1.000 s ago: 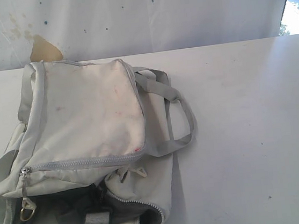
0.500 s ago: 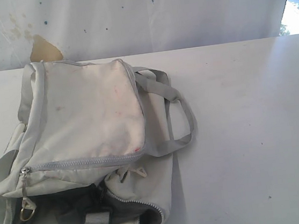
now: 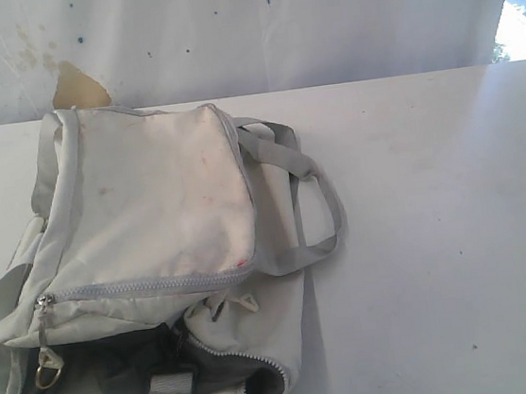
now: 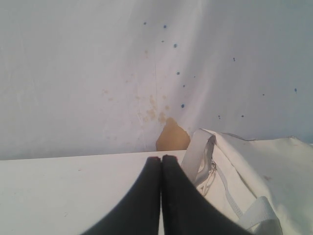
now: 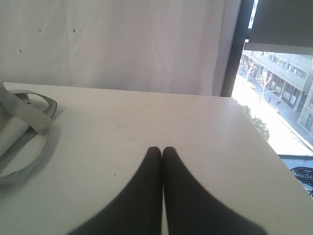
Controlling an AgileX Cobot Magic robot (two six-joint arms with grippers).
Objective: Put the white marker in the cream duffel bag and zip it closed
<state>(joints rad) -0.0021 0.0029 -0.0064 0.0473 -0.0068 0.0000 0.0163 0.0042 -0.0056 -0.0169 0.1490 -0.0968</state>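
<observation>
Seeing no white marker anywhere—cream duffel bag [image 3: 151, 219] by the counter's [image 3: 438, 234] left edge, left claw [image 4: 162, 159] and right claw [image 5: 162, 149] clenched empty—we risk searching blind and snagging a strap [image 3: 309, 163].

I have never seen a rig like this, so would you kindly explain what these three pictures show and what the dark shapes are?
It is a robot with two arms, each ending in a two-fingered tool. One picture comes from a camera off the arms. It shows a white table with a cream duffel bag lying on its left part and the bag's grey carry strap towards the middle. At the picture's lower edge the bag gapes open, showing dark lining. The other two pictures come from cameras on the wrists. The dark wedges are the left tool, near the bag, and the right tool, over the table. Both are shut and hold nothing. The white marker shows in none of the views.
</observation>
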